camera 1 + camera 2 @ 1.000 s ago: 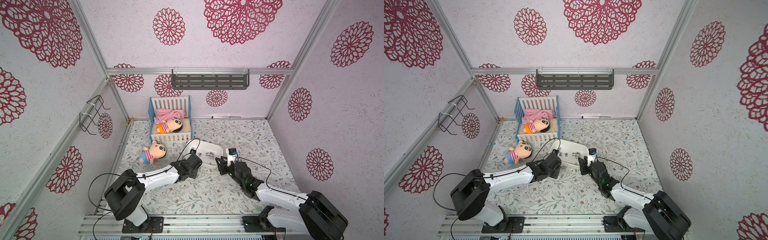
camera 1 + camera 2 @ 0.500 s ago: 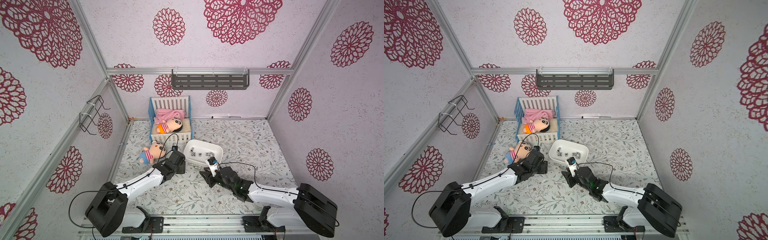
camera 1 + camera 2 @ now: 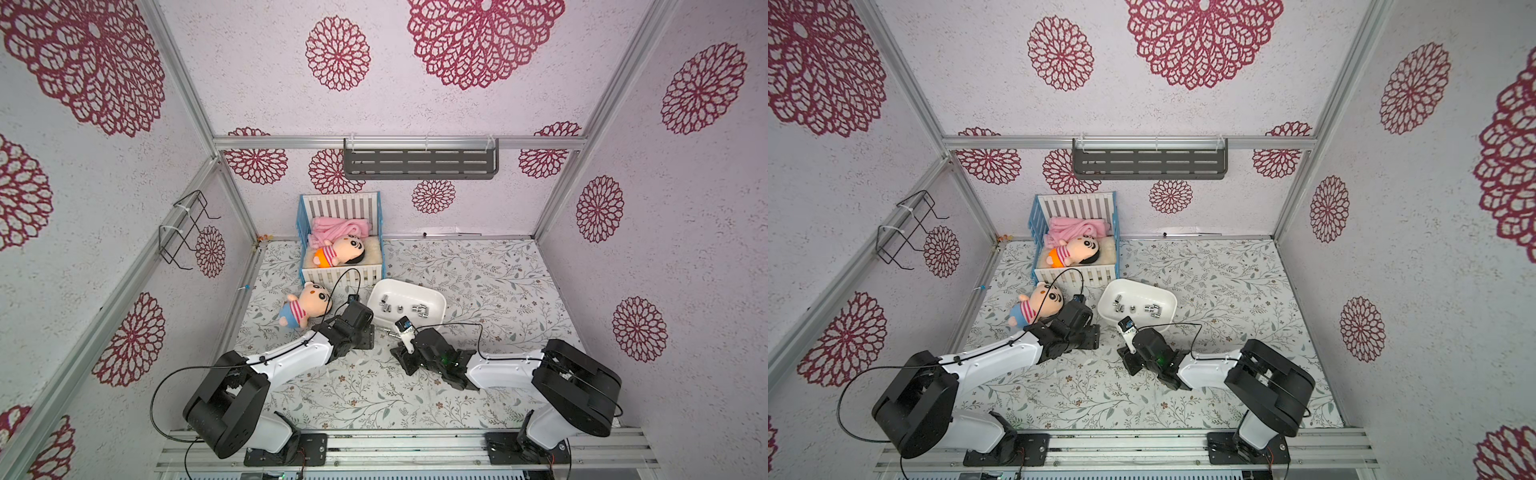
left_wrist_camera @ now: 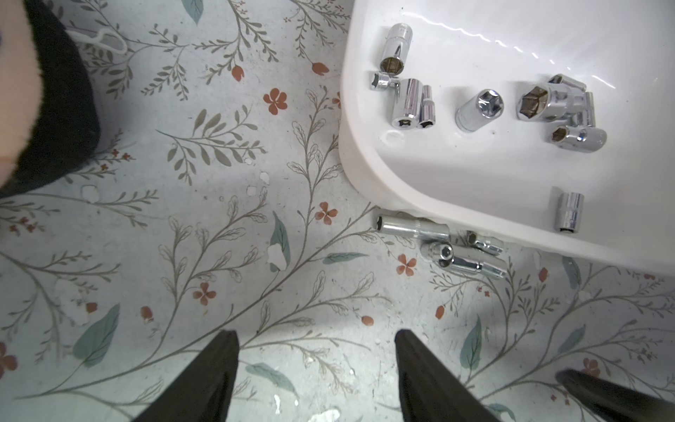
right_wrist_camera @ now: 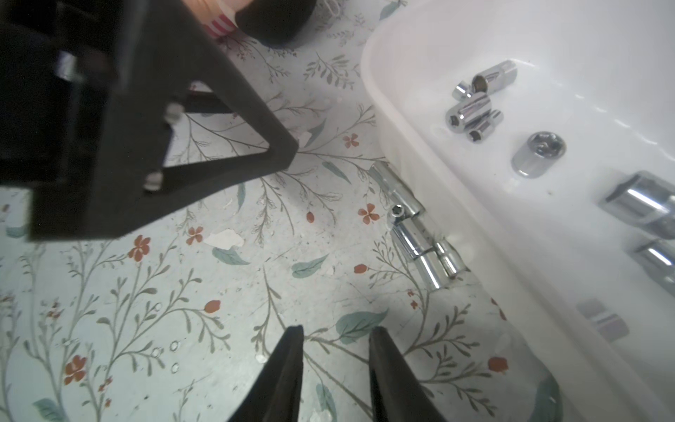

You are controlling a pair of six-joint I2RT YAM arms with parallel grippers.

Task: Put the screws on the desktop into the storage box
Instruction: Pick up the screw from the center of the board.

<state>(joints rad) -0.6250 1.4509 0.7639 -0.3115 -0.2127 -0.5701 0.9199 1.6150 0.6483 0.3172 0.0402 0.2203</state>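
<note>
Lying just beside the near wall of the plain white rounded plastic storage box [image 4: 350, 153], three short shiny silver metal cylindrical screws [image 4: 412, 228] rest on the white vine-printed desktop [image 4: 219, 237]. Roughly ten more sit inside the box.

The left gripper [image 4: 316, 332] hangs over bare desktop short of them, its fingers spread wide and empty. The right gripper [image 5: 338, 329] has its fingers set narrow, a slim gap with nothing in it.

These pieces look hard, dense for their size, polished and round, so they probably roll or squirt out of a loose pinch. Across the barrel at mid-length seems the best hold, though the wall leaves little room for a finger on that side.

Both top views show the arms meeting at the box's near edge, but the desktop screws are mere glints there. The left wrist view makes them countable and shows hollow ends. The right wrist view shows how closely they hug the wall.
</note>
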